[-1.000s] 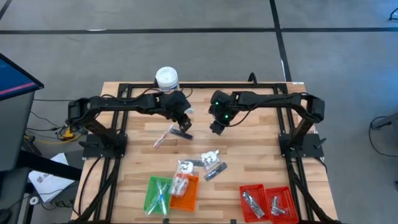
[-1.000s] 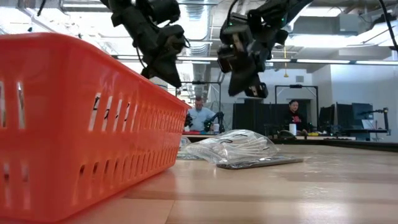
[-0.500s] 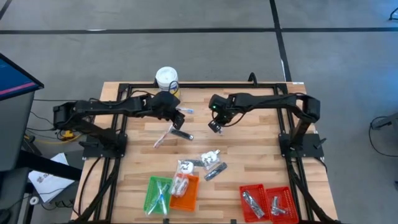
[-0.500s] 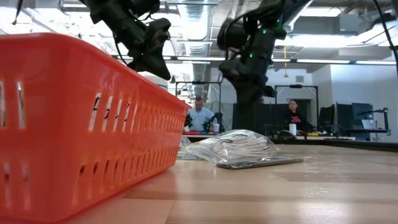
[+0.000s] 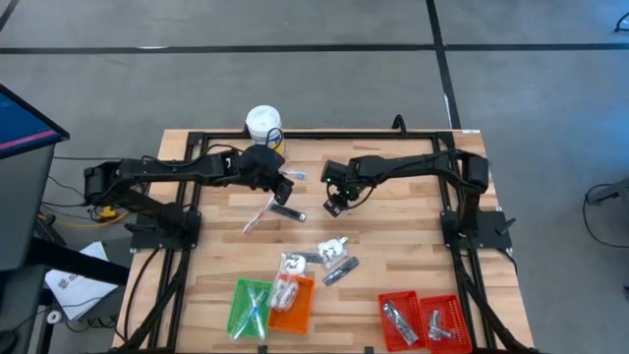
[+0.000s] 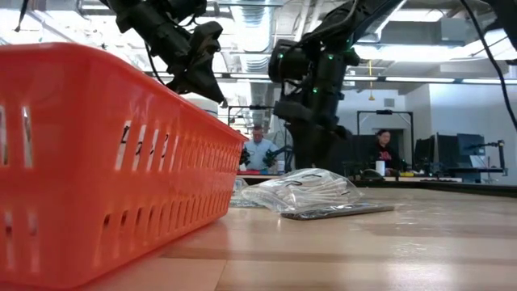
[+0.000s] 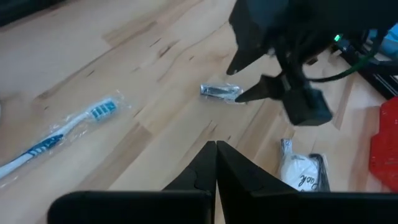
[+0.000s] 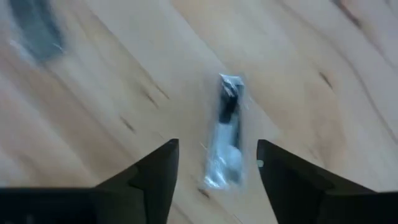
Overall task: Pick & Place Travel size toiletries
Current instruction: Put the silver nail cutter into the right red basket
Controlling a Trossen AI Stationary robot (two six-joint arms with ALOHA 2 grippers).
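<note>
Silvery wrapped piece (image 8: 225,134) lies flat on the bare wooden table (image 5: 403,246), framed between the spread fingers of the right gripper (image 8: 214,165). Wrist view shows the jaws standing apart with nothing between them yet; the piece is untouched.

Left wrist view catches the same piece (image 7: 221,91) just below the right gripper (image 7: 252,78), which hangs over it at the table's middle.

Left gripper (image 7: 216,163) hovers nearby, over the far-middle of the table, fingers pressed together and holding nothing. A wrapped toothbrush (image 7: 59,132) lies beside it.

Other toiletries: a cluster of white packets (image 5: 334,254) nearer the front edge; more already sit in the green tray (image 5: 250,303), orange tray (image 5: 293,305) and red trays (image 5: 425,320).

Step in hand, as I judge it: come down on the silvery piece and grasp it.

- Piece lies lengthwise along the line of sight, so the fingers already straddle its narrow side. Keep that wrist angle.
- It is thin and flat; fingertips need to reach nearly to the wood before closing.
- Crinkly wrapper may slip or skid. Close centred on the body, not on the loose end.
- Lift straight up before travelling to a tray.
</note>
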